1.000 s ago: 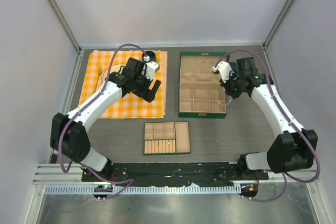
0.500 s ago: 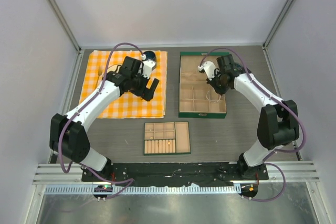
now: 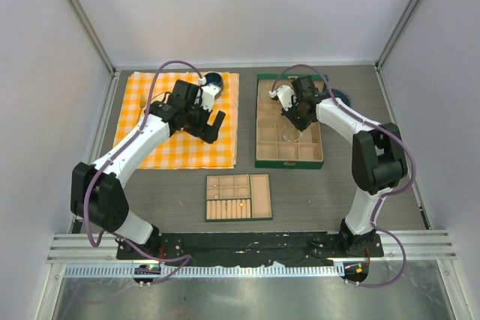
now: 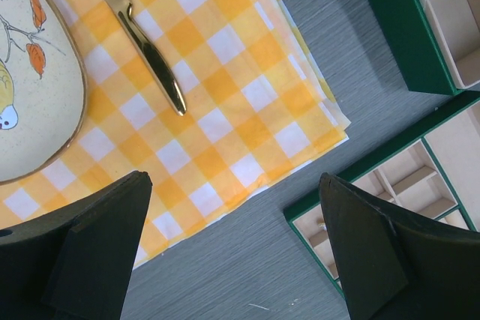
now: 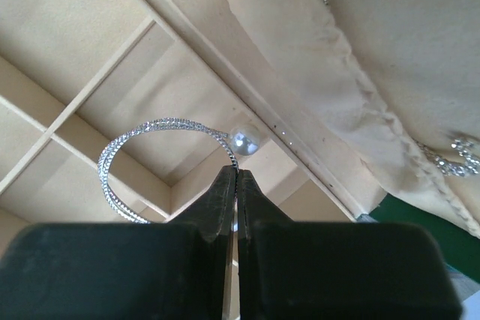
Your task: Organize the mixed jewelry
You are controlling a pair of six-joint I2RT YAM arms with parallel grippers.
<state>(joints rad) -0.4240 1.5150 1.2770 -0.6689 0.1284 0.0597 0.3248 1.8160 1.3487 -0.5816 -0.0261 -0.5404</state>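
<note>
Only the far arc and pearl end of the bracelet point(image 5: 161, 123) show. Its near part is hidden behind the closed fingers of the right gripper point(image 5: 236, 177). The left wrist view's edges cut off the plate point(image 4: 30, 88) and the knife point(image 4: 146, 50) blade. A gold speck point(image 3: 241, 202) in the small tray point(image 3: 238, 219) is too small to identify.

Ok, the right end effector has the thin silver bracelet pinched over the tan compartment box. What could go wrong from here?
Slip: the right end effector pinches the thin silver wire bracelet with a pearl end only at its very fingertips, right beside the pearl, so it may slide out.
Snag: in the wrist view the loop lies across the tan box dividers, so it may catch or settle straddling two compartments.
</note>
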